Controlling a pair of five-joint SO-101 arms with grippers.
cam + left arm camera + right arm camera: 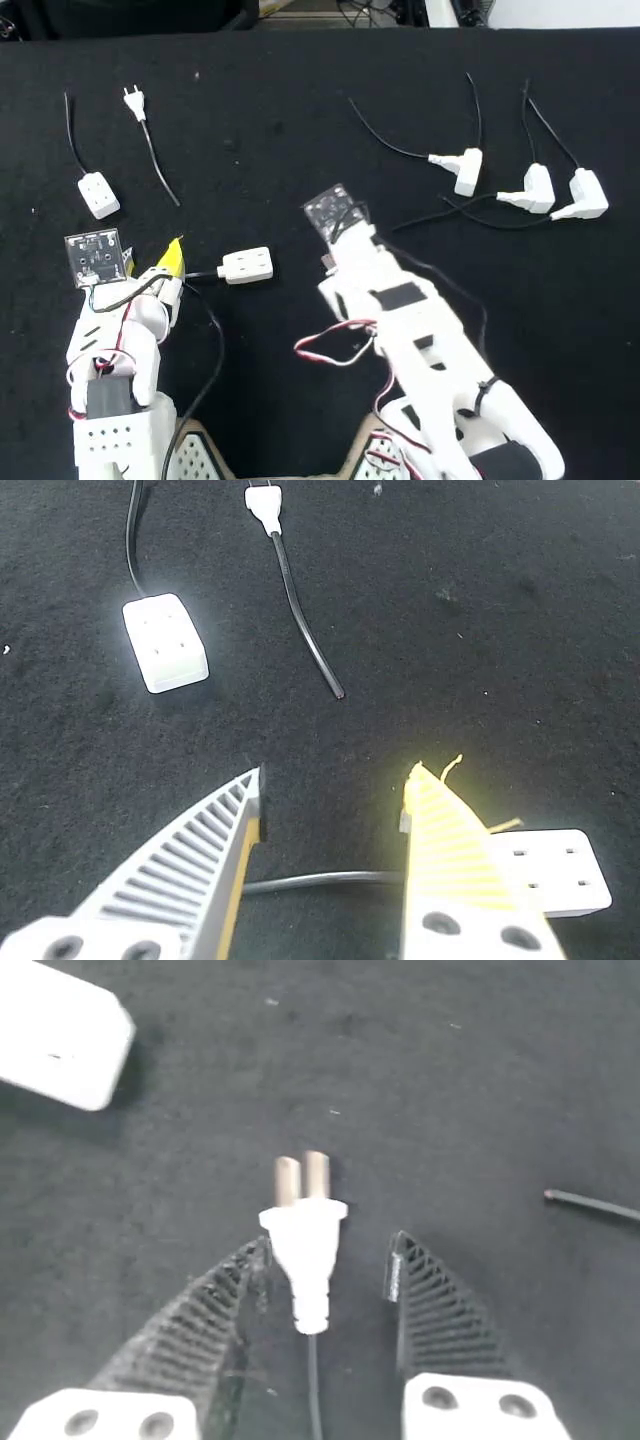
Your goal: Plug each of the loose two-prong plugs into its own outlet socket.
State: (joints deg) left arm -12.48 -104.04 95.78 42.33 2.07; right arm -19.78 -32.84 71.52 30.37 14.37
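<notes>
White plastic plug sits on surface between spread fingers of my right hand, prongs pointing away from it, not pinched. I judge it light, rigid, slick; cord limp. Grip flat body sides behind prongs. Left hand spread too, straddling socket block's lead.

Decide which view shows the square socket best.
The left wrist view: the square socket lies close and whole, seen from above, with its four holes plain. The high view shows it whole too, but from farther off, with the holes hard to make out.
</notes>
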